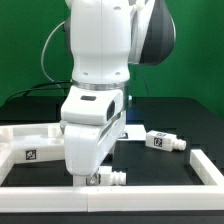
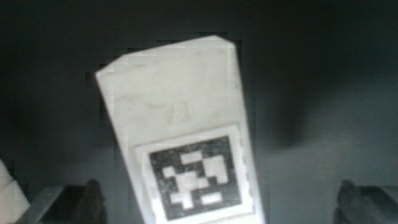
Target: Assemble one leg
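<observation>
One far leg (image 1: 166, 141) shows only exteriorly; wrist view shows jaws open astride near leg (image 2: 175, 130).

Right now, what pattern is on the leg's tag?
Black-and-white squares; tag on the leg, clearest in wrist view.

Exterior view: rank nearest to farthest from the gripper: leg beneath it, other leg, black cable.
1. Leg, right at the gripper, low centre.
2. Second leg, on the exterior view's right.
3. Black cable, far back, exterior view's left.
</observation>
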`<state>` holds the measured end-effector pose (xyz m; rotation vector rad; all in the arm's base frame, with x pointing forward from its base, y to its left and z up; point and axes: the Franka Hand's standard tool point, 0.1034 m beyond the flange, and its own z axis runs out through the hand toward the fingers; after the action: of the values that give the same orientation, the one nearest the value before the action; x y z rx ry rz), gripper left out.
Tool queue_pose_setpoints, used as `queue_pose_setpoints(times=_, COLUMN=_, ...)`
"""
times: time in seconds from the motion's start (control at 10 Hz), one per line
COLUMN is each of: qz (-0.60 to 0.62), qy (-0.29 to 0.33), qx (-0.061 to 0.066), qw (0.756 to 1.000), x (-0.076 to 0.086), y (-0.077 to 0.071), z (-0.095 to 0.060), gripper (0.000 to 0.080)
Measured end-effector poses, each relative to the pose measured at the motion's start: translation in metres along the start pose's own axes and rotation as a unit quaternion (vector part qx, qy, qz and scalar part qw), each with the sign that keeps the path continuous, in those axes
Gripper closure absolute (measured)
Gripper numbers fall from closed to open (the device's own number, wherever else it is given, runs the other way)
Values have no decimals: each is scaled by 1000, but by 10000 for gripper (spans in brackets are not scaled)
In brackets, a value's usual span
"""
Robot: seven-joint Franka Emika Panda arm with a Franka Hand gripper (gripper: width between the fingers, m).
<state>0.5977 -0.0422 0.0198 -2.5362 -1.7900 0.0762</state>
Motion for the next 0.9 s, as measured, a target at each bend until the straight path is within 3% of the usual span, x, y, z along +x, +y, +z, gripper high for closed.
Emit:
queue_pose_setpoints(times=0.1, qz=0, qy=0, qx=0, qw=1000, x=0, y=0, z=0, gripper=175)
queue_pose_setpoints(times=0.2, qz=0, qy=0, qx=0, qw=1000, x=0, y=0, z=0, gripper=346)
queue_pose_setpoints(times=0.3, qz=-13, qy=-1, qx=0, qw=1000, x=-3, y=1, z=1, gripper=346)
queue_pose_setpoints(times=0.4, qz=-29, qy=0, qx=0, qw=1000, x=-13, y=4, z=1, gripper=520)
queue_pose_setpoints(times=0.7, qz=-38, qy=-2, qx=-1, qw=999, x=-60, y=15, z=1, gripper=518)
queue_pose_setpoints(times=0.9, qz=-34, qy=-2, qx=-1, qw=999, x=-70, y=17, z=1, gripper=518)
